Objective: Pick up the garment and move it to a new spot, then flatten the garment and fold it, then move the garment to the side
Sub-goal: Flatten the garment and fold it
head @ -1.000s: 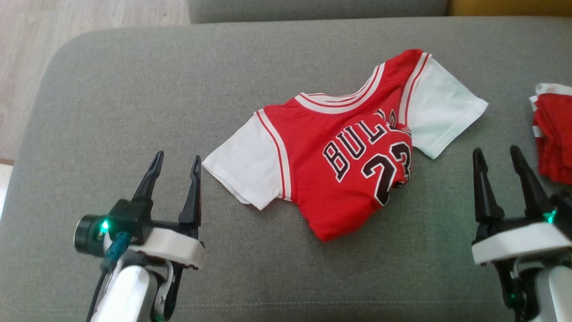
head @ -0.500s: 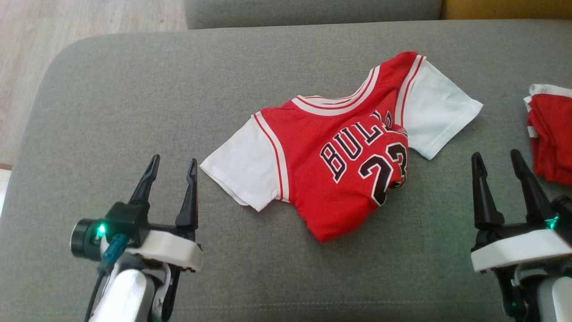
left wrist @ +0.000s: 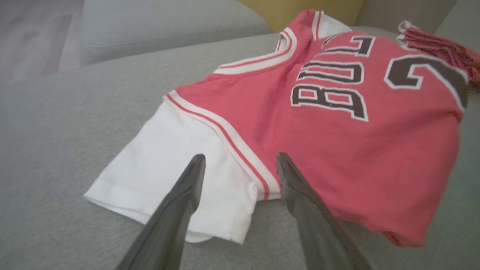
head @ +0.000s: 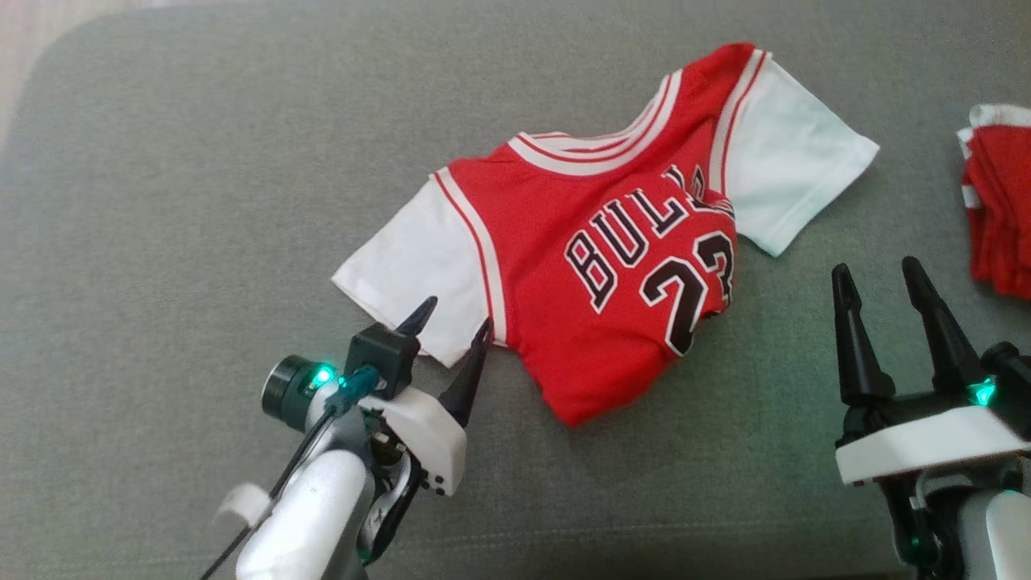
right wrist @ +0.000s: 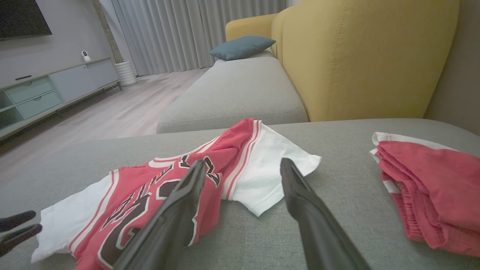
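Note:
The garment [head: 612, 250] is a red jersey with white sleeves and black "BULLS 23" lettering, lying rumpled on the grey cushion [head: 201, 201]. It also shows in the left wrist view as the jersey [left wrist: 337, 142] and in the right wrist view as the jersey [right wrist: 150, 191]. My left gripper [head: 455, 314] is open, its fingers straddling the near edge of the white left sleeve [left wrist: 176, 157] by the armhole trim; whether they touch the cloth I cannot tell. My right gripper [head: 878, 270] is open over bare cushion, right of the jersey's lower hem, holding nothing.
A second folded red garment [head: 999, 209] with white trim lies at the cushion's right edge. Behind it stand a yellow armchair [right wrist: 360, 56] and another grey seat [right wrist: 232, 90]. Wooden floor [right wrist: 112, 108] lies beyond the cushion's far-left edge.
My left gripper has swung right and forward from bare cushion to the white left sleeve. The head camera has shifted, so the whole picture has moved. The right gripper has kept its place.

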